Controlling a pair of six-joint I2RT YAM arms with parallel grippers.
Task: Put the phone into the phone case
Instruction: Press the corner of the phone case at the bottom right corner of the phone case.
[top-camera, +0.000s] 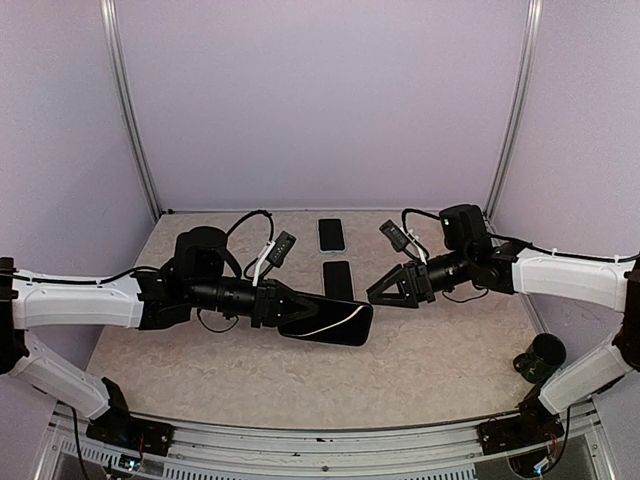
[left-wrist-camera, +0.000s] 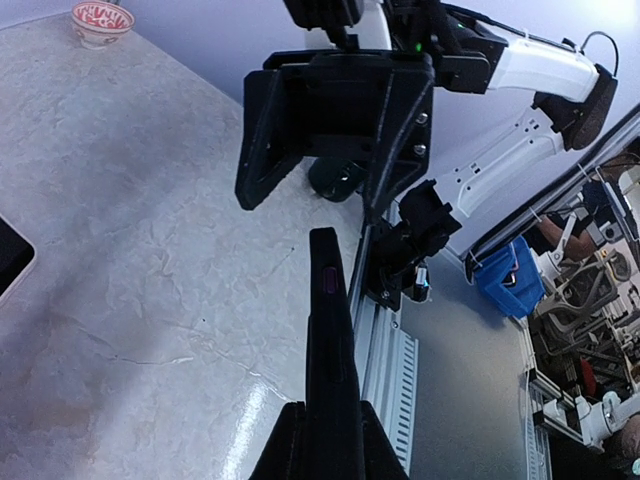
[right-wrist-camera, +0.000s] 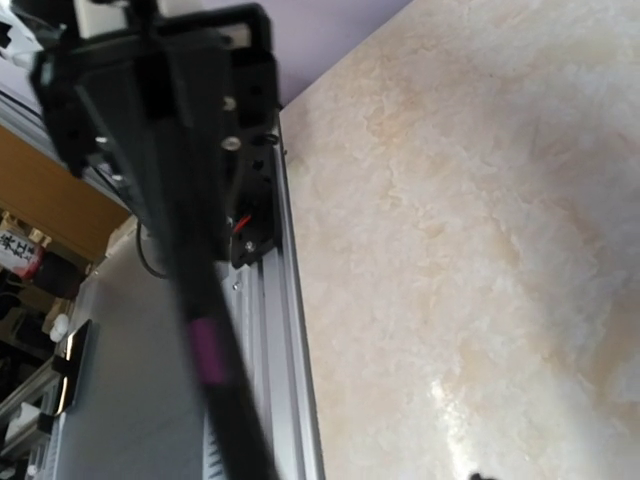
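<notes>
left end effector (top-camera: 305, 315): clamped on one end of the phone (top-camera: 340, 325)
right end effector (top-camera: 385, 288): jaws apart, empty, just off the phone's far end, not touching
phone: thin black slab, in the air over the table (top-camera: 450, 360), mid-front, between the arms; edge-on in both wrist views, coloured side button shows
on table: flat black item (top-camera: 338, 280) just behind the phone, pale-rimmed item (top-camera: 331, 235) further back; both lie flat, apart
case: can't make it out, can't tell if either of those two is it
step: looks like a one-end hold by the left, right about to take the free end
progress: early, phone is not seated in anything visible
do it well: keep the left clamp firm, the long overhang will lever and twist if bumped
do it well: right takes the phone by its free end
do it well: match the button side to the cutouts, seat one corner first, then press the rest down
risk: phone slips in the jaws during the push; case skids on the smooth table
</notes>
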